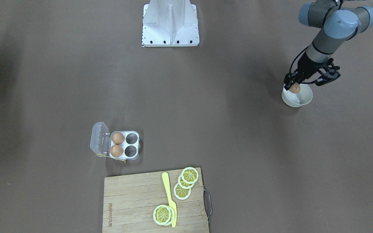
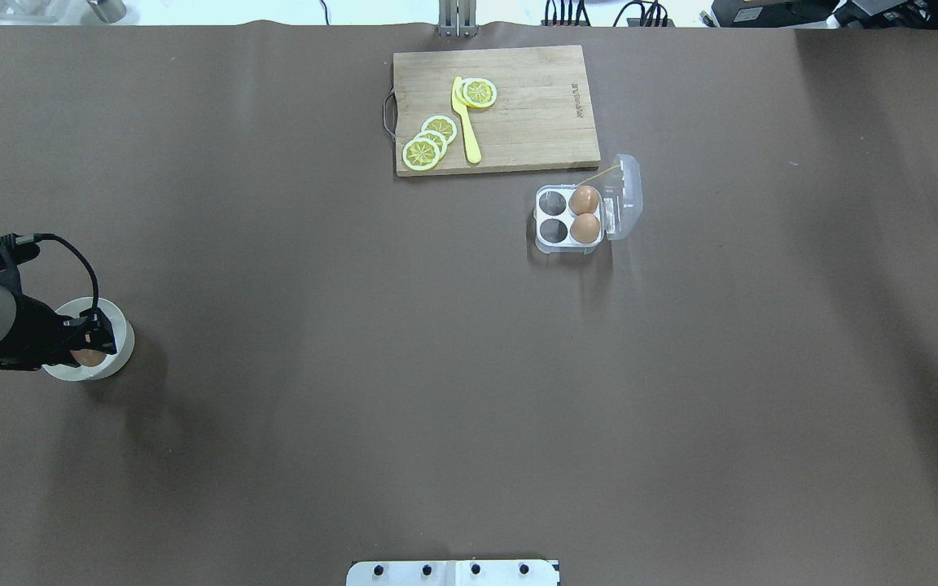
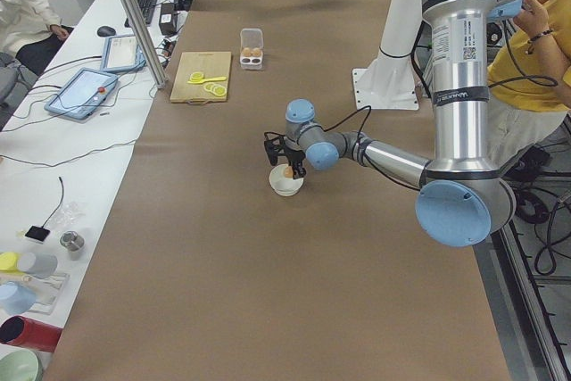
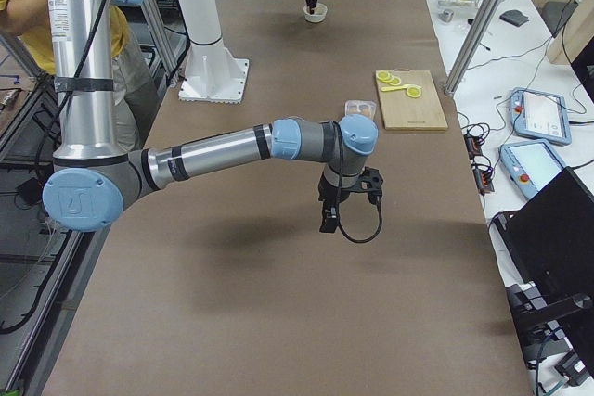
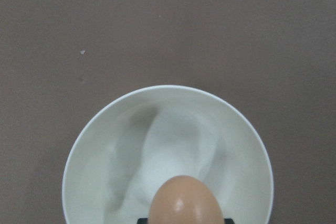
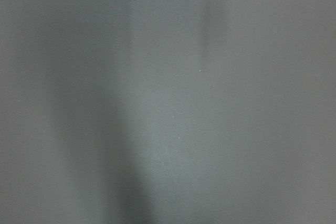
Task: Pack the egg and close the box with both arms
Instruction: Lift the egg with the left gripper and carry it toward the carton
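My left gripper point(image 1: 295, 86) is shut on a light-brown egg point(image 5: 186, 201) and holds it over the round white bowl point(image 5: 168, 88) at the table's left end. The gripper point(image 2: 91, 348) and bowl point(image 2: 116, 316) also show in the overhead view. The egg box point(image 1: 131, 144) stands open in mid-table, its clear lid point(image 1: 97, 139) folded back. Two eggs point(image 1: 118, 138) fill the cells beside the lid and the other two cells are empty. My right gripper point(image 4: 345, 206) hangs over bare table, and it is open.
A wooden cutting board point(image 1: 134, 200) with several lemon slices point(image 1: 189, 175) and a yellow knife point(image 1: 168, 197) lies next to the box, at the table's far edge. The white robot base point(image 1: 170, 24) stands at the near edge.
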Robot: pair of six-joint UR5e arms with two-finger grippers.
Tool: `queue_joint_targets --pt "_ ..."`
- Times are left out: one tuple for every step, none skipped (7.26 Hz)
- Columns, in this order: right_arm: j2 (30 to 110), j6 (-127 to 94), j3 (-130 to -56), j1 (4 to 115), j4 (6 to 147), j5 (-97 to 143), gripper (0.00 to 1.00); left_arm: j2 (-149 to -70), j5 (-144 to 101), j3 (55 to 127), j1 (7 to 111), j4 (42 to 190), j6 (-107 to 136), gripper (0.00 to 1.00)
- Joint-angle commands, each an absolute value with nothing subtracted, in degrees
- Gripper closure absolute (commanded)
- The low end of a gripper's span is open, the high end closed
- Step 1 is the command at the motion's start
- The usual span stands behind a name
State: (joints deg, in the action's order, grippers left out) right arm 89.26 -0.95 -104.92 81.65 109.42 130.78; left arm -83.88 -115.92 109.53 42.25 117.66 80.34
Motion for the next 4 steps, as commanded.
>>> queue_joint_targets --pt "89.4 -0.7 -104.9 81.7 109.4 130.8 0.00 -87.3 -116.0 111.3 45.0 113.1 79.6 0.88" --pt "89.3 -0.7 -104.9 81.7 109.4 130.8 0.00 -93.5 -116.0 110.9 46.0 107.2 79.7 0.88" --pt "89.2 -0.7 -105.0 81.7 109.4 130.9 0.00 -101.4 -116.0 110.8 46.4 97.7 79.8 0.88" --pt "89.1 -0.7 -104.9 81.7 109.4 130.9 0.00 -108.1 -115.9 110.7 46.5 90.7 79.7 0.88"
